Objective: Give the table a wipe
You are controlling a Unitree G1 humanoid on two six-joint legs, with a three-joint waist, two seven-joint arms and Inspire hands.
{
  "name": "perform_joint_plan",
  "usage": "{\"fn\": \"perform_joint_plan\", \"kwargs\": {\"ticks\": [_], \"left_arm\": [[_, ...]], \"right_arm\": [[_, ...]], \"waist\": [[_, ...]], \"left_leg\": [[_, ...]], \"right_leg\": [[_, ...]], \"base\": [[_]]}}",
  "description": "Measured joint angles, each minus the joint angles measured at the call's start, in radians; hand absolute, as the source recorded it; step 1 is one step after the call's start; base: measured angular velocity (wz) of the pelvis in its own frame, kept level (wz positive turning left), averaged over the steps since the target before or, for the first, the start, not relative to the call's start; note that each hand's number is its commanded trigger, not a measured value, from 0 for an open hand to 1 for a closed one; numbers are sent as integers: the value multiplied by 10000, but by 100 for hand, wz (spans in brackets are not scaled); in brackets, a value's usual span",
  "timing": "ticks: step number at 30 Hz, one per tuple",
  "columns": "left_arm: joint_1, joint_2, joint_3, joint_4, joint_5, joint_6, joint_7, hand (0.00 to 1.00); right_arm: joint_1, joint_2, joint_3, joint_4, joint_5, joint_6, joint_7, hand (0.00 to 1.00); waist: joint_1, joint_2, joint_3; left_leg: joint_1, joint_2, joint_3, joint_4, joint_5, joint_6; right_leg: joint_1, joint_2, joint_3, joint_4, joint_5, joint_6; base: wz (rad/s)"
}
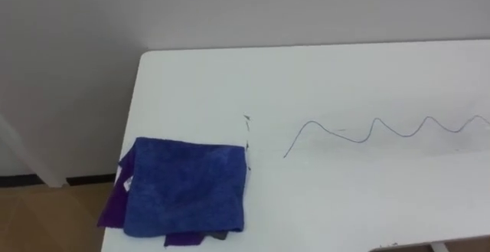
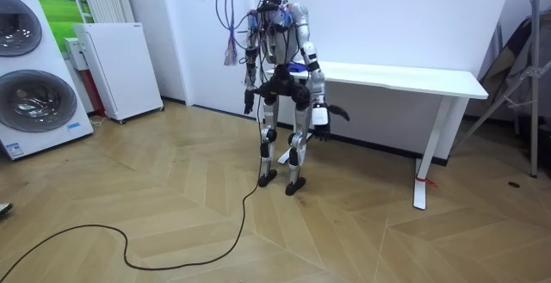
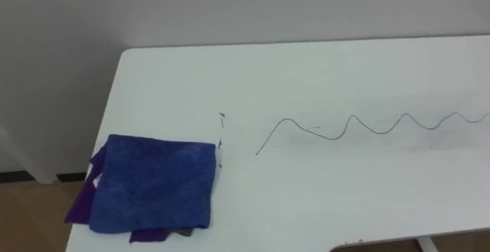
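White table (image 1: pixel 344 198) carries a blue cloth (image 1: pixel 184 187) (pen squiggle (image 1: pixel 383 129) beside it); left hand (image 2: pixel 248 102), right hand (image 2: pixel 320 116) hang low, fingers unclear.

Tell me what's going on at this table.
The robot stands at the end of the white table, and the wiping has not started. A folded blue cloth lies at the table's near left corner on top of a purple cloth that slightly overhangs the edge. To its right, a thin wavy pen line runs across the tabletop, unwiped. In the room view, the right hand and left hand hang low beside the robot's legs, away from the cloths.
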State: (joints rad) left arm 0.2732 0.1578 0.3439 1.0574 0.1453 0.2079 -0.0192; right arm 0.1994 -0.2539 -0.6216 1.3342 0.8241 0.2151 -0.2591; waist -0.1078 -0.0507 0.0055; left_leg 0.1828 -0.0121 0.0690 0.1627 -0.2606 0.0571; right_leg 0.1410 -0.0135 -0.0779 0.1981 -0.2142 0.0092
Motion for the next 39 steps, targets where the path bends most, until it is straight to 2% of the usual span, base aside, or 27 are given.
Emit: {"fn": "perform_joint_plan", "kwargs": {"ticks": [2,6,9,11,13,17,21,25,30,31,35,39], "left_arm": [[10,108,-54,-3,-134,-58,101,0],[49,159,-134,-171,-100,-62,109,0],[13,201,-245,-324,-238,-72,272,0],[-11,226,-559,-361,-240,-146,389,0],[-15,222,-563,-398,-205,-308,393,0],[50,237,-1053,-372,-246,-402,629,0],[71,258,-1550,-362,-236,-403,648,0],[104,192,-1833,-368,-195,-451,654,0],[67,189,-2415,-368,-260,-605,784,0],[46,164,-2491,-368,-251,-665,781,0],[-13,166,-2487,-377,-201,-725,723,0],[38,171,-2545,-369,-189,-751,553,0]], "right_arm": [[-199,-212,-4,-843,-160,-106,-677,0],[-589,-341,-17,-2559,-1362,-229,-1654,0],[-896,-336,250,-4560,-2837,-296,-2598,0],[-1074,-351,778,-6191,-4400,-529,-3203,0],[-1092,-353,1097,-7521,-5761,-539,-3455,0],[-1187,-351,1894,-10380,-8329,-766,-4026,0],[-1249,-340,3024,-12163,-10250,-1086,-4011,0],[-1299,-264,3937,-13363,-12104,-1252,-3709,0],[-1800,-277,5094,-13706,-12621,-1390,-3213,0],[-1799,-279,5308,-13863,-12731,-1388,-2998,0],[-1866,-314,6031,-14174,-13980,-1390,-2378,0],[-1921,-336,6560,-14383,-14944,-1539,-1971,0]], "waist": [[37,-79,-8],[20,-106,-11],[116,-144,-50],[257,-119,-56],[397,-122,-54],[692,-8,-62],[934,22,-77],[1423,-79,-43],[1558,-140,-36],[1675,-137,-35],[1974,-92,-20],[2052,-69,-40]], "left_leg": [[-9,9,96,-20,-5,5],[-72,1,84,48,-4,6],[-211,-10,125,65,-4,6],[-421,-16,130,163,-1,6],[-532,-11,149,262,-1,5],[-535,5,110,306,3,-1],[-519,11,-9,327,10,-11],[-556,10,-35,356,12,-14],[-639,5,-220,390,12,-14],[-651,6,-228,403,12,-13],[-702,0,-352,404,11,-14],[-761,-14,-501,406,16,-21]], "right_leg": [[-103,32,185,60,5,3],[-176,13,175,74,36,27],[-328,24,204,105,43,28],[-560,27,189,212,49,19],[-615,33,172,221,49,17],[-604,21,-71,198,49,11],[-519,20,-165,193,50,7],[-521,4,-222,180,58,-5],[-527,-43,-339,212,59,-2],[-526,-48,-350,211,60,-2],[-523,-48,-506,209,60,-2],[-508,-40,-715,208,60,-2]], "base": [[-20],[-2],[-2],[0],[2],[3],[9],[4],[8],[7],[7],[14]]}}
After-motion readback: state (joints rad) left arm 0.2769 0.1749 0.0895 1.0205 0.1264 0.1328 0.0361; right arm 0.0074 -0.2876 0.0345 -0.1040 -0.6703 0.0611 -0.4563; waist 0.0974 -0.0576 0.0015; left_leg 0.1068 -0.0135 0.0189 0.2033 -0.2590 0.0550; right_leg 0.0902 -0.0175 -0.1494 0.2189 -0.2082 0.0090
